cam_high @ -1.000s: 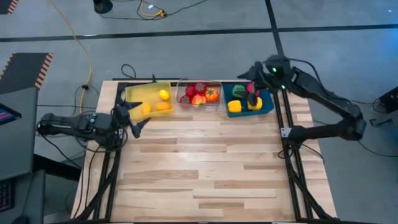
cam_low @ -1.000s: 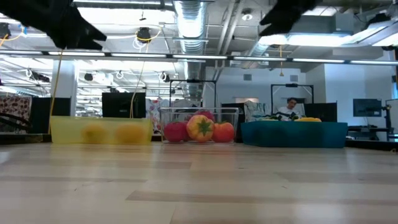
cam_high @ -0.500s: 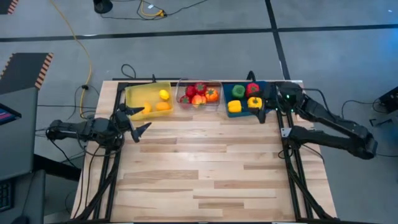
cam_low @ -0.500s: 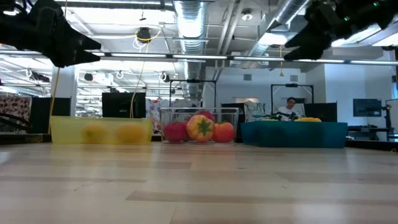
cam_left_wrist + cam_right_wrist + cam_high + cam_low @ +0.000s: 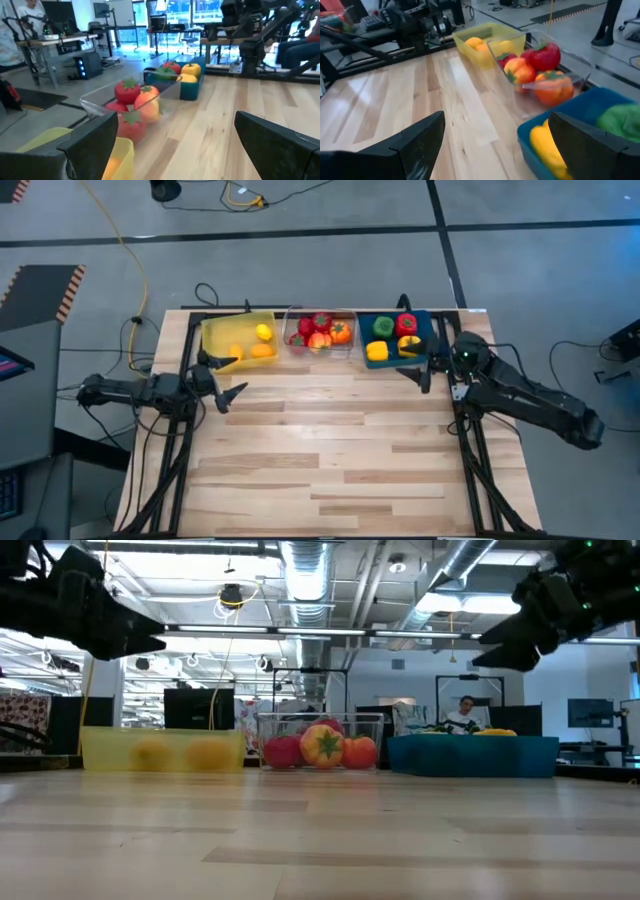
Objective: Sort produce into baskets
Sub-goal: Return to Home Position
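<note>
Now the left gripper is hanging over the left edge of the wooden table, in the middle left of the top-down picture, just below the yellow bin. Its fingers are spread wide and are holding nothing. The right gripper is floating at the right edge of the table, just beside the lower right corner of the blue bin. Its fingers are spread wide too, with nothing between them. All three bins are sitting in a row along the top edge of the table: yellow on the left, the clear bin in the middle, blue on the right. A lemon and two orange fruits are lying in the yellow bin. Red tomatoes with green tops and an orange tomato are sitting together in the clear bin. One paler fruit among them is maybe a tomato, but it is hard to tell. A green pepper, a red pepper and two yellow peppers are resting in the blue bin. Far back in the room, in the low picture, a person is sitting.
</note>
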Controlling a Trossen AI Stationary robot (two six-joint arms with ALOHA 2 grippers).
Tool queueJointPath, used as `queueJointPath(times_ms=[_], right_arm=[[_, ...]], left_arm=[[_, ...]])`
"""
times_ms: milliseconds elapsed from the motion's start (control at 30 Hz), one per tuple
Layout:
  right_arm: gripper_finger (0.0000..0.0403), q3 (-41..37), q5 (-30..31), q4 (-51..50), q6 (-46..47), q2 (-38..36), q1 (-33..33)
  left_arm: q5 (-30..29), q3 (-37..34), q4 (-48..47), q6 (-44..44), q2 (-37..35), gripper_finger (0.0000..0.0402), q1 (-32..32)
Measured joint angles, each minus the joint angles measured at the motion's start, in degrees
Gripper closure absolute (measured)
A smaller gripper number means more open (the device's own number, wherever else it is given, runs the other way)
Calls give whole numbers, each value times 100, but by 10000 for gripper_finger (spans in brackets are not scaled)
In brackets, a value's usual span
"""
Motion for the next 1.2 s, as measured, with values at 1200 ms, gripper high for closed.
queueJointPath(times_ms=[1200], right_arm=[[21, -1889, 540, 1248, 243, -992, -366]], left_arm=[[-373, -293, 592, 238, 7, 13, 4]])
